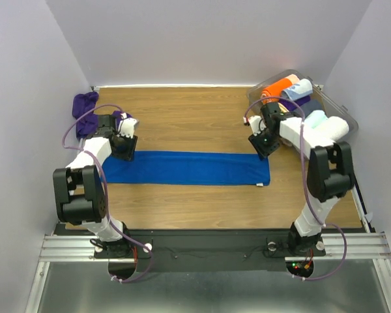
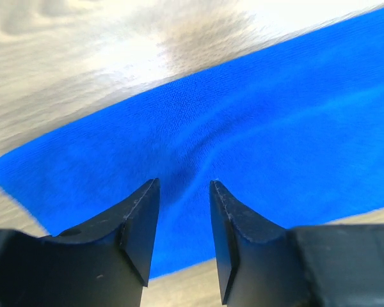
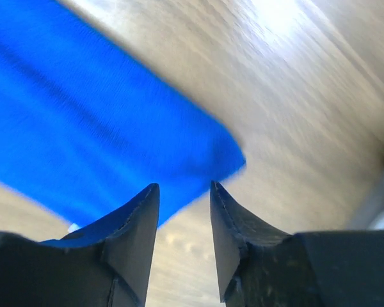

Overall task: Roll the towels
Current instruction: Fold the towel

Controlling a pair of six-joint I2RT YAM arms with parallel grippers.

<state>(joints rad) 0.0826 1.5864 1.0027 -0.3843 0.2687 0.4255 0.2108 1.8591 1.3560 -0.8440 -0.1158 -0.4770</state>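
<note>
The royal blue towel (image 1: 186,168) lies flat as a long strip across the middle of the table. It fills the left wrist view (image 2: 256,121), and its right end shows in the right wrist view (image 3: 83,134). The dark purple towel (image 1: 85,107) lies crumpled at the far left, beside the left arm. My left gripper (image 1: 124,151) hovers over the strip's left end, open and empty (image 2: 184,192). My right gripper (image 1: 260,149) hovers just above the strip's far right corner, open and empty (image 3: 184,192).
A clear plastic bin (image 1: 342,111) at the far right holds several rolled towels, among them orange (image 1: 277,88), pale blue and white ones. Walls close in the table at the back and both sides.
</note>
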